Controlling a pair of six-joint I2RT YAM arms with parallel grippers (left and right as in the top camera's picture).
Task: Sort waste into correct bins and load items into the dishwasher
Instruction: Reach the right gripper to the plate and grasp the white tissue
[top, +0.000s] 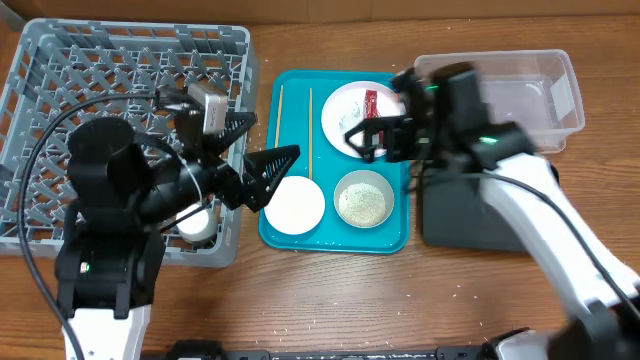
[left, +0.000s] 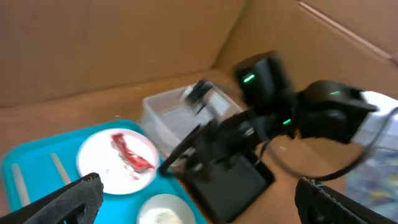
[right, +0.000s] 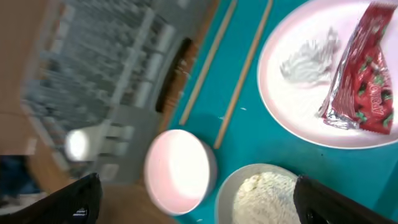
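Note:
The teal tray (top: 335, 235) holds a white plate (top: 345, 105) with a red foil wrapper (top: 371, 103) and a crumpled paper scrap (right: 308, 56). It also holds a white bowl (top: 294, 205), a grey-green bowl (top: 364, 200) with a heap of rice (right: 267, 193), and two chopsticks (top: 281, 130) (top: 310, 130). My right gripper (top: 364, 137) is open and empty above the plate's near edge. My left gripper (top: 262, 147) is open and empty above the tray's left edge, by the grey dish rack (top: 120, 90). The clear tub (top: 520, 90) and black tray (top: 460, 215) lie to the right.
A small white object (top: 195, 222) sits in the rack's front right corner. The right arm (top: 540, 200) crosses above the black tray. Cardboard walls (left: 124, 43) close the back of the table. Black cables (top: 40, 140) hang over the rack.

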